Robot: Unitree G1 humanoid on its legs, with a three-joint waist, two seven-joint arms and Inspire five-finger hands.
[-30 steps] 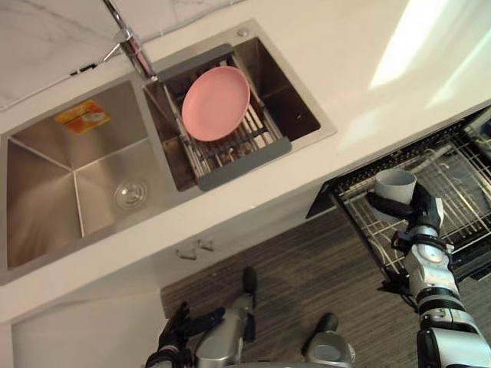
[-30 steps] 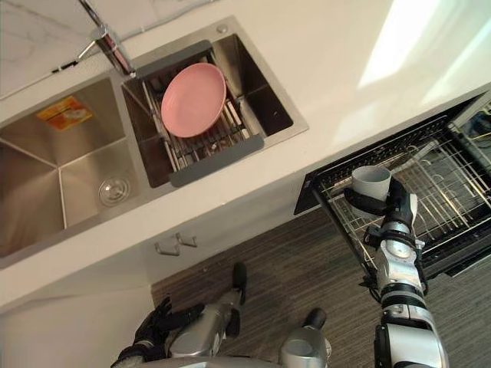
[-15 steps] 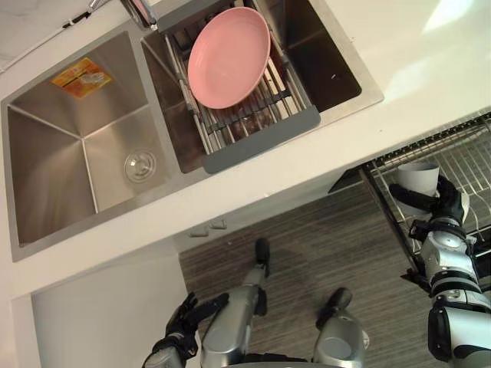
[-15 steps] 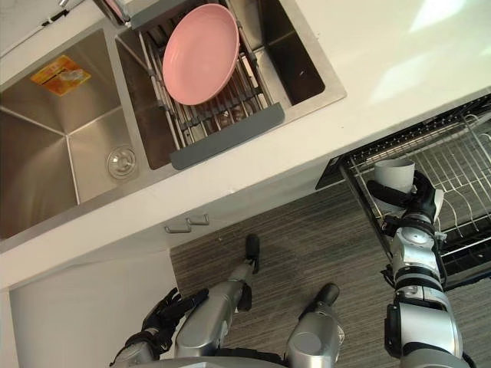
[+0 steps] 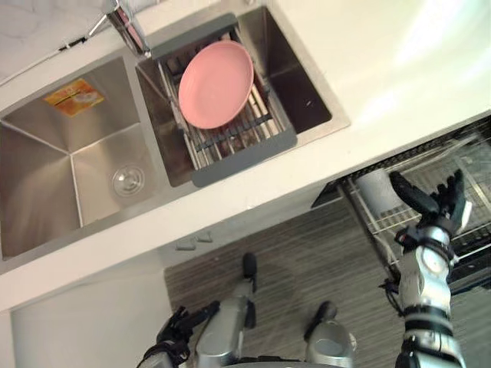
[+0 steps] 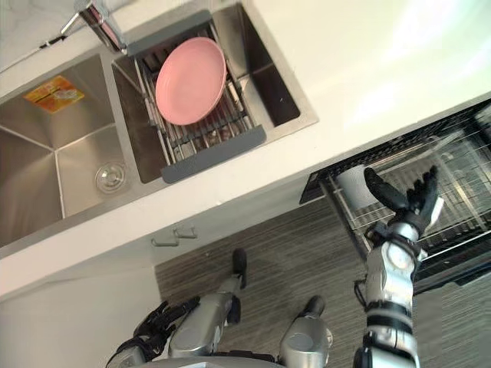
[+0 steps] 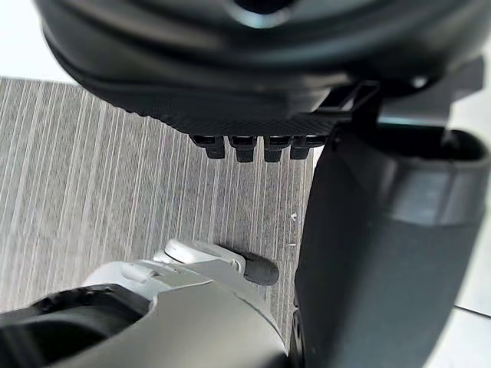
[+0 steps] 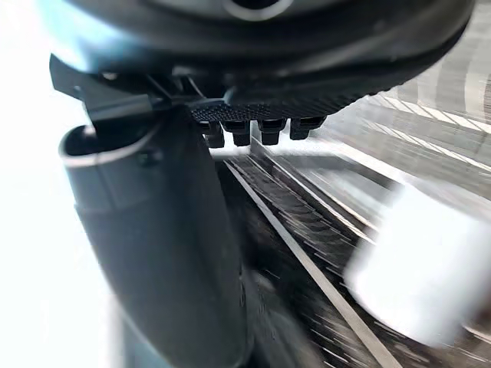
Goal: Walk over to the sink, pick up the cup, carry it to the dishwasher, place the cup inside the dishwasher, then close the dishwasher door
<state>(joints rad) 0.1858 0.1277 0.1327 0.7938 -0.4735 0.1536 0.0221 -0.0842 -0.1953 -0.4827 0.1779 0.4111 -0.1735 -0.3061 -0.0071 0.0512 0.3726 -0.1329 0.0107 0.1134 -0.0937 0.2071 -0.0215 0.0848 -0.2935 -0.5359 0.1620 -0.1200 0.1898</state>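
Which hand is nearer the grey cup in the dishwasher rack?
Right. The right hand is open just beside the cup, which sits in the dishwasher rack. The left hand hangs low over the floor, far off to the cup's left.

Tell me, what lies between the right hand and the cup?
Only bare wires of the dishwasher rack; the right wrist view shows them between the open right hand and the cup.
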